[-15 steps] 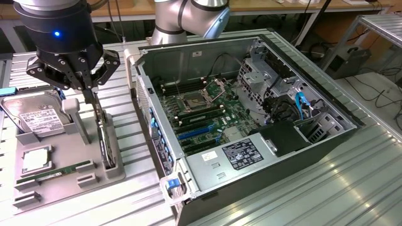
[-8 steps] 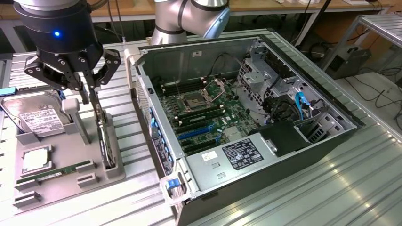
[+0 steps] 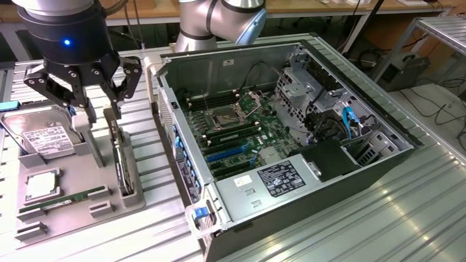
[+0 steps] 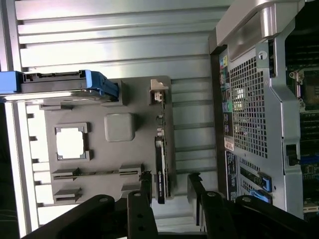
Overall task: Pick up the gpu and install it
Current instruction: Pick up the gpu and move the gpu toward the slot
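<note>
**Open pincer poised around the card standing in its tray slot**

In the exterior view's upper left, the black two-fingered pincer (image 3: 102, 121) hangs with its fingers spread wide and the upper end of the gpu between them, not yet gripped. The gpu is a thin flat black expansion card with a silver metal bracket at one end. The card stands on edge in a slot of the grey moulded parts tray (image 3: 76, 169), beside the open black-and-silver computer case (image 3: 291, 136). Standing upright, it leaves its upper edge free for a grip on both flat faces. In the wrist view it lines up within the gap between the fingers (image 4: 145, 191), so the pick looks aligned but not yet made. The tray lies on the ribbed metal tabletop (image 3: 378, 218).
</note>
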Controlling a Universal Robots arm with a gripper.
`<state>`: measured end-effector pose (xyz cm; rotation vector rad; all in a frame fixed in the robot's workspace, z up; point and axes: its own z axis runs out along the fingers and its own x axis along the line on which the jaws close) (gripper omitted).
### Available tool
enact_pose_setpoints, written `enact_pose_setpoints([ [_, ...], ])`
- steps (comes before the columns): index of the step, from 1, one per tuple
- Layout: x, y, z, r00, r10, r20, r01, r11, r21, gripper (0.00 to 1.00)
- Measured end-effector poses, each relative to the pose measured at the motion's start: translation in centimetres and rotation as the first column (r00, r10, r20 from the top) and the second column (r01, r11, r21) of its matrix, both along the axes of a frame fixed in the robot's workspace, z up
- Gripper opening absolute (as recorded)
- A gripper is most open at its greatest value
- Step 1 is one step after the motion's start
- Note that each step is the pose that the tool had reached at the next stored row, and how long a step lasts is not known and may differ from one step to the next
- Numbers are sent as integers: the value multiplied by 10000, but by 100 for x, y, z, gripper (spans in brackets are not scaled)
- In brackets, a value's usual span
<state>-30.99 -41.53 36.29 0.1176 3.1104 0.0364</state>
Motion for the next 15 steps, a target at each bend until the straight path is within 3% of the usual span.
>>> enact_pose_setpoints([
  [15,-109,-1,-314,10000,-6,69,6,10000,0,42],
])
